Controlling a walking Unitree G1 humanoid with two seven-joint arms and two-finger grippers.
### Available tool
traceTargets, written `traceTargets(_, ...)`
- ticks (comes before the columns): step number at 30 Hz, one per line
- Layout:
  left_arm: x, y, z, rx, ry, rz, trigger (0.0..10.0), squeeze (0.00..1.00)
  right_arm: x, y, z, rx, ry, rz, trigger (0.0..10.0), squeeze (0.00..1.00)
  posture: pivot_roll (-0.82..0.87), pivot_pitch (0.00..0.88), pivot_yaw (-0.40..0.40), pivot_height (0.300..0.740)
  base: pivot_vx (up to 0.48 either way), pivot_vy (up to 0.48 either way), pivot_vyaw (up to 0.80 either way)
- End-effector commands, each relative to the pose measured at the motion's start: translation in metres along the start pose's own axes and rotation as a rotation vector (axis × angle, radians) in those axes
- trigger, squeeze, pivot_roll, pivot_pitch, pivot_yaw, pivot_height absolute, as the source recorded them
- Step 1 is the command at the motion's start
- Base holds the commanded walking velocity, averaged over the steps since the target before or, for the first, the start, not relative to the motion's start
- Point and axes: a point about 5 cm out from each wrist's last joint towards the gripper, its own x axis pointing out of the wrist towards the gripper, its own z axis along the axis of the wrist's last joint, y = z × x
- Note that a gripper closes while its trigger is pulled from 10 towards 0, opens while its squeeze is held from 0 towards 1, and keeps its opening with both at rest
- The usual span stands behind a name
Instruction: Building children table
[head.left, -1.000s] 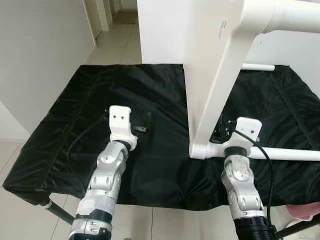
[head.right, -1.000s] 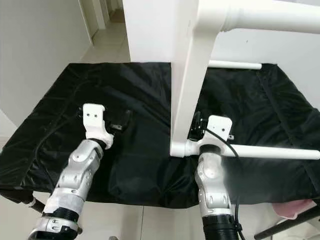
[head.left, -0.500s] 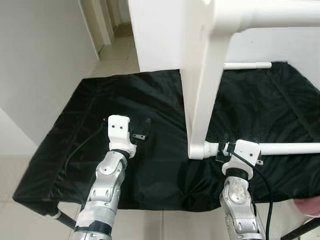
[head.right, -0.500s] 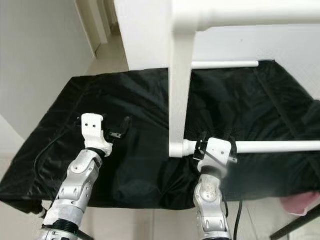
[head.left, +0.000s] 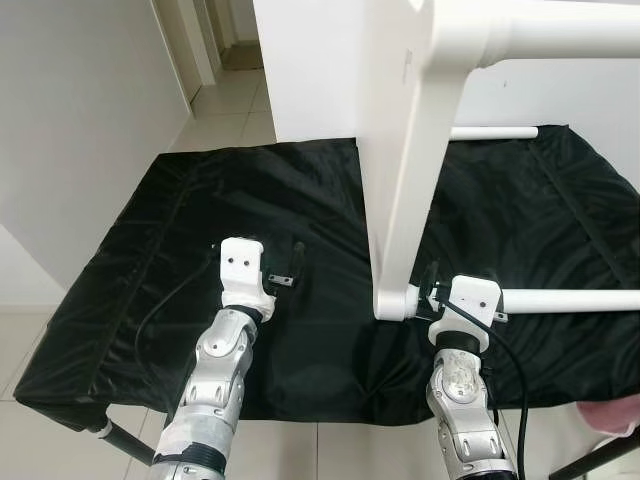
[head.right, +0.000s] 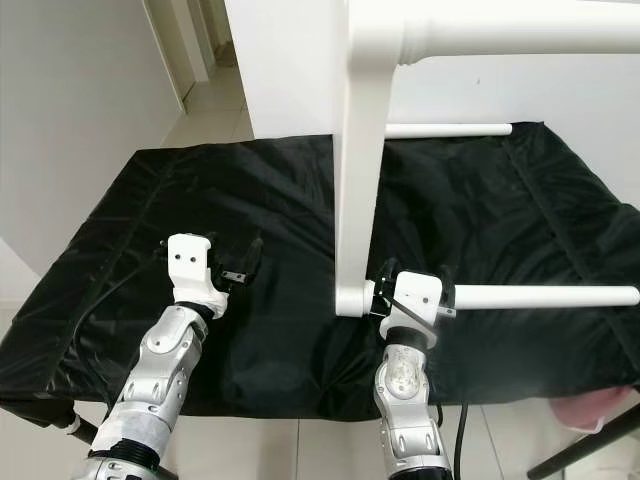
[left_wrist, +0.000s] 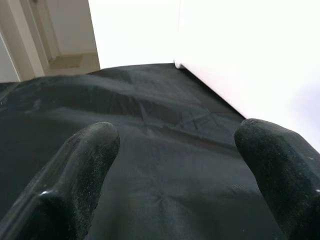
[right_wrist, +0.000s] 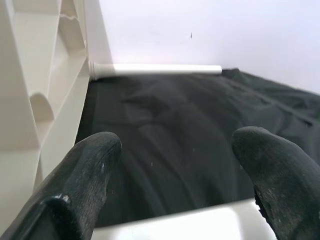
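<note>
Children's table, a white plastic frame (head.left: 400, 200), stands part-built on the black cloth-covered worktop (head.left: 150, 270), its upright leg panel rising just to the left of my right gripper (head.left: 432, 290). My right fingers (right_wrist: 90, 175) are spread apart above the near white round rail (head.left: 570, 300) where it meets the foot of that panel, not clamped on it. Judging from this, if I nudge the rail sideways it may slip from its socket, or the tall panel may tip, since nothing else braces it. My right wrist is raised, forearm rising from below. My left gripper (head.left: 285, 270) hovers low over bare cloth, fingers (left_wrist: 85, 160) open and empty, just beside the panel, arm bent upward likewise. A second white rail (head.left: 495, 132) lies at the worktop's far edge.
</note>
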Motion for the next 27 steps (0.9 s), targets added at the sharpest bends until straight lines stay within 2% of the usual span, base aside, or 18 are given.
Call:
traceTargets(1, -0.001, 0.003, -0.005, 0.005, 0.006, 0.065, 10.0, 0.00, 0.004, 0.001, 0.001, -0.001, -0.007, 0.008, 10.0, 0.00, -0.10, 0.000, 0.084, 0.740, 0.000, 0.000, 0.00)
traceTargets(12, 0.006, -0.008, -0.005, 0.018, -0.007, 0.056, 10.0, 0.00, 0.008, -0.007, -0.002, -0.028, 0.000, 0.030, 10.0, 0.00, -0.09, 0.000, 0.035, 0.740, 0.000, 0.000, 0.00)
traceTargets(18, 0.002, -0.010, -0.008, 0.023, 0.001, 0.066, 10.0, 0.00, 0.006, -0.002, -0.005, -0.028, 0.013, 0.051, 10.0, 0.00, -0.08, 0.000, 0.032, 0.740, 0.000, 0.000, 0.00)
traceTargets(27, 0.004, -0.011, -0.006, 0.043, -0.009, 0.056, 10.0, 0.00, 0.010, 0.000, -0.003, -0.027, 0.000, 0.065, 10.0, 0.00, -0.08, 0.000, 0.029, 0.740, 0.000, 0.000, 0.00)
